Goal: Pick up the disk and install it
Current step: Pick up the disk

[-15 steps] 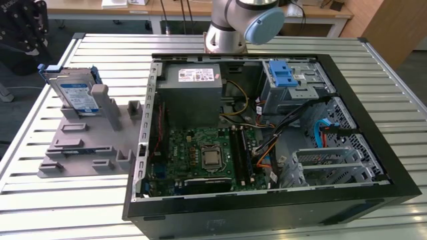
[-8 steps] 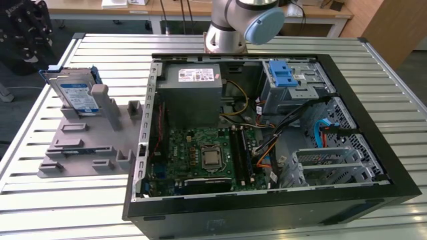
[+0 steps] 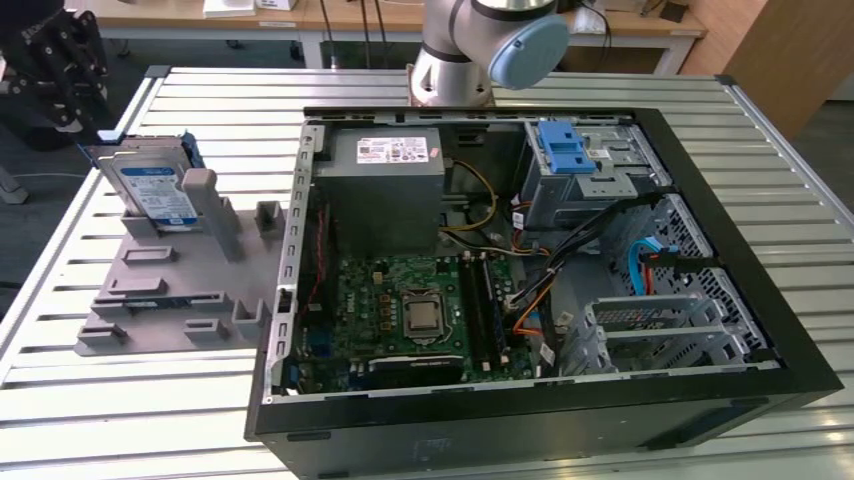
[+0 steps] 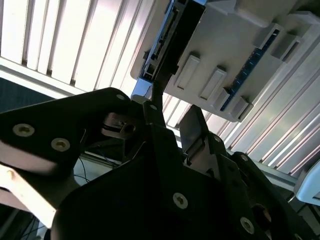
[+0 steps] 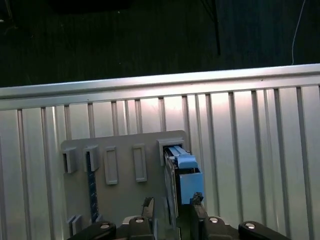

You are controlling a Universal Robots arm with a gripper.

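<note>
The disk (image 3: 151,190) stands on edge in a slot at the far end of a grey holder (image 3: 174,290). The holder lies on the slatted table (image 3: 120,400) at the exterior view's left, just beside the open computer case (image 3: 534,425) but not touching it. Nothing touches the disk, and it has not been picked up. In the first wrist view the gripper (image 5: 171,202) hangs above the holder. Its two fingers (image 5: 196,200) are spread a little wider than the disk is thick, with nothing held between them. The disk's top edge, with its blue frame (image 5: 186,165), lies roughly in line with that gap. The step in hand looks like the approach for the pick. To do it well, I judge that the gap should be centred over the thin top edge. The fingers should run parallel to the disk's flat faces, so that neither tip lands on the edge or on the holder's post (image 3: 200,190) beside the label. The grip is best taken on the flat faces, low enough for a firm hold yet clear of the slot walls. The disk seems to lean slightly in its slot, so matching that tilt would help it lift out straight without jamming. Inside the case, the drive cage with the blue latch (image 3: 567,150) sits at the far side, toward the exterior view's right.
</note>
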